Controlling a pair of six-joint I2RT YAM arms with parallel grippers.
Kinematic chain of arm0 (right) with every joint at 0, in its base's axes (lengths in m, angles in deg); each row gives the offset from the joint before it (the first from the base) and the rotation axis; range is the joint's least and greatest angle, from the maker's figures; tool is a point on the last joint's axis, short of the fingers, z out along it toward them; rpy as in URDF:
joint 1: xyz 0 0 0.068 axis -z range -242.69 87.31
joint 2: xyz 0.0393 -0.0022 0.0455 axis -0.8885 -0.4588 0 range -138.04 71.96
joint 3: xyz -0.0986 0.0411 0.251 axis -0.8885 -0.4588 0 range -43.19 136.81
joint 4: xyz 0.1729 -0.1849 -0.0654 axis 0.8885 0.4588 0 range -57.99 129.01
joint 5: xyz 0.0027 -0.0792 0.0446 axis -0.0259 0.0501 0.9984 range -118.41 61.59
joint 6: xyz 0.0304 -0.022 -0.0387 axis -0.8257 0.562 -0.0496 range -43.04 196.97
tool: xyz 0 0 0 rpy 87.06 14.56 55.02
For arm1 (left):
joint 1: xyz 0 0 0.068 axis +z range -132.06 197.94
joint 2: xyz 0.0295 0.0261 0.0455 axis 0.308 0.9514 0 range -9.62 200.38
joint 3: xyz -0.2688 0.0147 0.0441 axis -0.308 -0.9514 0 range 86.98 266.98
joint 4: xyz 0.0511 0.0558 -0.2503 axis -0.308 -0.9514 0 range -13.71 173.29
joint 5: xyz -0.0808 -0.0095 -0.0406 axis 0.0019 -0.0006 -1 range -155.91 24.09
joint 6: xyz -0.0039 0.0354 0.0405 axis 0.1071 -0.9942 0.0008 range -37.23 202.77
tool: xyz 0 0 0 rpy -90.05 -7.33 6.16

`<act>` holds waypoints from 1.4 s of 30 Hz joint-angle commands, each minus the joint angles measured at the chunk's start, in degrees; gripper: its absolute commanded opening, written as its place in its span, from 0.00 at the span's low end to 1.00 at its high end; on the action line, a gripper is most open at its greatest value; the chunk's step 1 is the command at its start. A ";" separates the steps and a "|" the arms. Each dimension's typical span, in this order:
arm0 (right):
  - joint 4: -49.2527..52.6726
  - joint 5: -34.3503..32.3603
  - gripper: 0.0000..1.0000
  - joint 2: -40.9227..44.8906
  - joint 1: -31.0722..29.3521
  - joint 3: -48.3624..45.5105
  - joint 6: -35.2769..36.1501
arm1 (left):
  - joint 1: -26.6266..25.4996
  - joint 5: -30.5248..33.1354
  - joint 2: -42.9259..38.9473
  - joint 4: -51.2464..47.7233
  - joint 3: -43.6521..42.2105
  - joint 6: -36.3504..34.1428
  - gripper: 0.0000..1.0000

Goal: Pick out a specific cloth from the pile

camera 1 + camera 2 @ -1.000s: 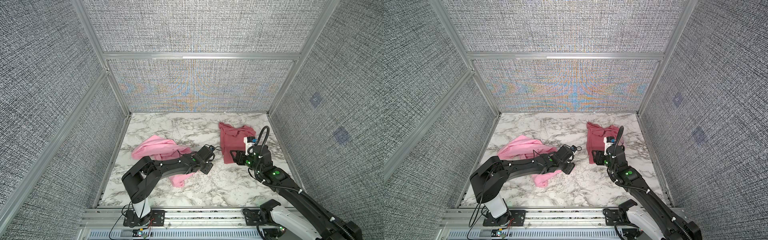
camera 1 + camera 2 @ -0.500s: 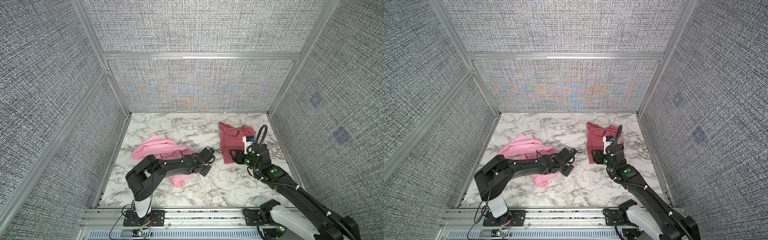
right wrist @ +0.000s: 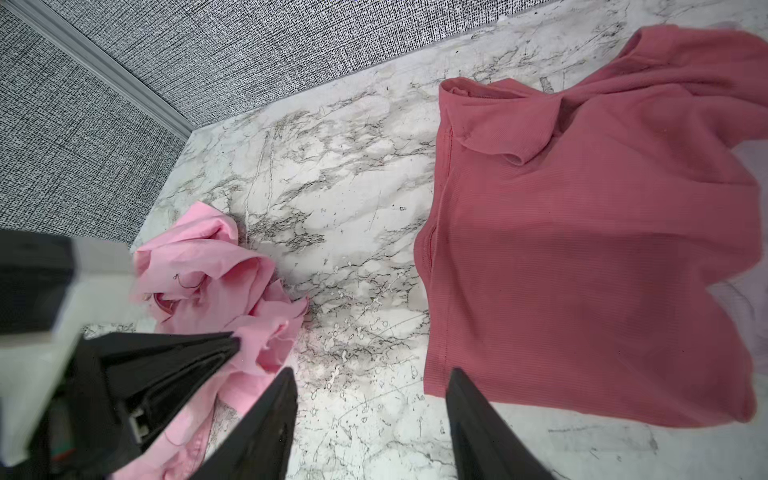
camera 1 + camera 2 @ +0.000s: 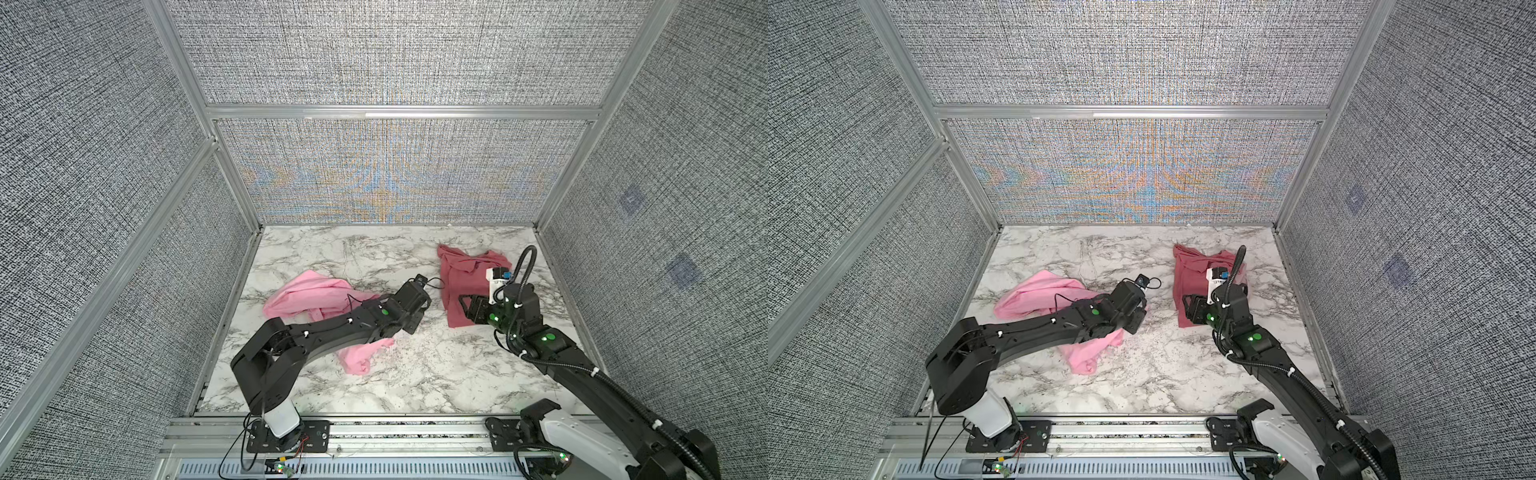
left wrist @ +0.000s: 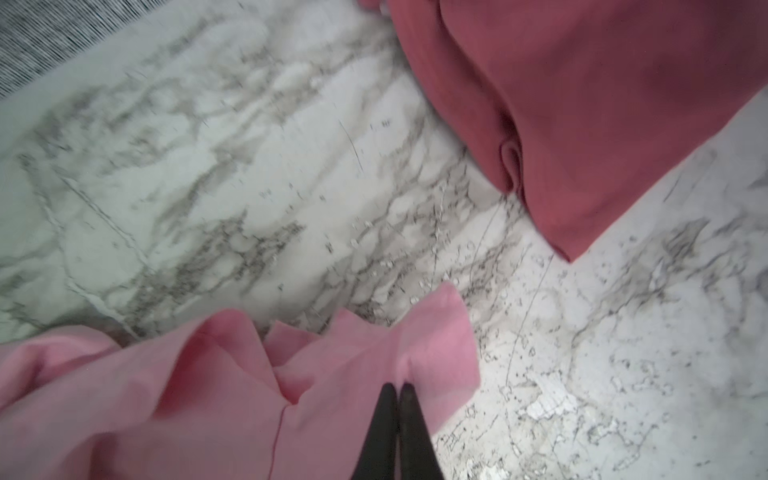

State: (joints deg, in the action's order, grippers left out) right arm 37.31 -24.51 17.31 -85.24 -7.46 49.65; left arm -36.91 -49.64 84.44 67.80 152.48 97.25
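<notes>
On L half of white, grey-veined marble-pattern desk [image 4: 415, 386]: bright bubblegum-pink soft fabric cloth [image 4: 307, 293], crumpled. Bunches into a mound near desk's L edge, abt mid-depth, then trails toward near edge and centre, passing under black L arm [image 4: 332, 330]. Same lie of pink cloth [image 4: 1034, 297] in both top views. Clamped at its centre-side hem by L gripper [image 5: 397, 387]: in L wrist view, two black fingers [image 5: 384, 419] pressed together, w/ a pucker of pink cloth pinched at tips. Remainder of fabric slack, folded over itself.

Toward far R corner of desk: darker rose-red ribbed fabric cloth [image 4: 461, 274], spread mostly flat w/ a fold across its far part. Well apart from pink cloth, bare marble between. In R wrist view, strip of pale mauve-grey fabric [image 3: 744, 299] peeks out from under rose-red cloth's edge.

R gripper [image 3: 371, 376]: black fingers apart, nothing gripped; only desk and near corner of rose-red cloth seen in gap. Hangs at that cloth's near edge, centre side, per top views. Contact w/ fabric: cannot tell.

Around desk on three sides: grey woven wall panels [image 4: 374, 54] in aluminium frame [image 4: 399, 112].
</notes>
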 commanded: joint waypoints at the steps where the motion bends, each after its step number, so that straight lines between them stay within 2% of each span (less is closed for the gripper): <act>1: -1.86 0.44 0.59 -0.60 -0.09 0.64 -0.99 | 1.86 2.03 -3.49 1.27 0.95 1.86 0.00; 9: -1.64 0.87 0.59 -1.78 -0.04 2.33 -0.29 | 7.67 1.71 -16.58 6.62 -1.10 2.22 0.00; 12: -1.96 0.95 0.59 -2.12 0.02 2.57 -0.37 | 11.36 1.50 -21.61 7.25 -2.17 2.83 0.00; 22: -3.38 2.31 0.59 -4.77 0.13 3.96 -0.34 | 29.23 0.66 -31.15 1.79 -2.36 3.32 0.00; 30: -3.45 4.18 0.59 -7.99 0.18 6.40 0.59 | 45.88 -4.76 -29.63 3.08 -6.87 6.58 0.00; 35: -3.63 4.71 0.59 -8.78 0.40 6.55 0.63 | 54.54 -7.48 -24.75 7.25 -11.49 9.23 0.00; 42: -3.12 5.05 0.59 -9.03 0.81 6.55 1.07 | 59.45 -5.97 -18.69 11.23 -15.54 10.78 0.00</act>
State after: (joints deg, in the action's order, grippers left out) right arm 34.84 -19.92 8.41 -84.51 -1.34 50.42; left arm 21.65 -55.82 64.86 75.01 137.66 106.98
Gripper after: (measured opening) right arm 0.593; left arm 0.063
